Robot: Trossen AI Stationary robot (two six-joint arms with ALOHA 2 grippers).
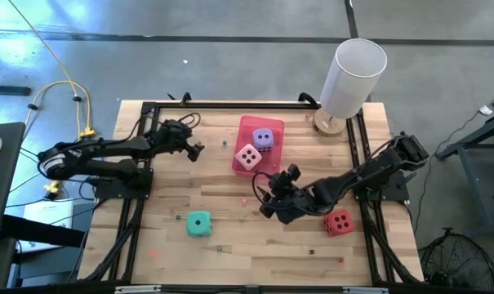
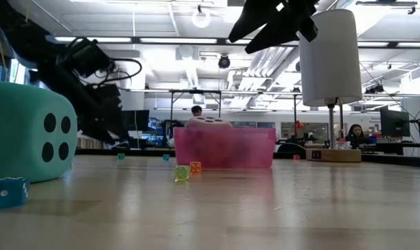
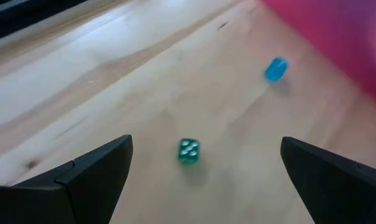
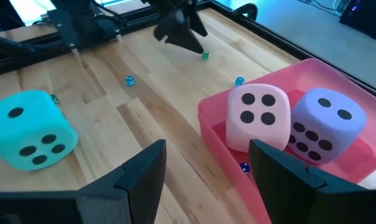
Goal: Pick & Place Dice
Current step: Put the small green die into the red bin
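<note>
A: How do the jaws of the right gripper [image 1: 273,198] stand?

B: They are spread and hold nothing. It hovers over the middle of the light wooden counter [image 1: 230,245], between the flat pink plastic tray [image 1: 273,124] and the soft red cube with dark pips [image 1: 338,222].

A: And the left gripper [image 1: 194,150]?

B: Its jaws are also spread wide and empty, above a tiny green die [image 3: 188,151], with a small blue bead [image 3: 275,69] near the tray wall.

A: Where are the dice?

B: The soft pale pink cube with four pips [image 4: 257,117] and the soft purple cube [image 4: 324,124] sit in the tray, touching each other. The soft teal green cube [image 1: 199,223] lies alone on the counter, well apart from the tray. The red one lies just beside the right arm. A white cylinder lamp [image 1: 353,77] stands at the far corner.
</note>
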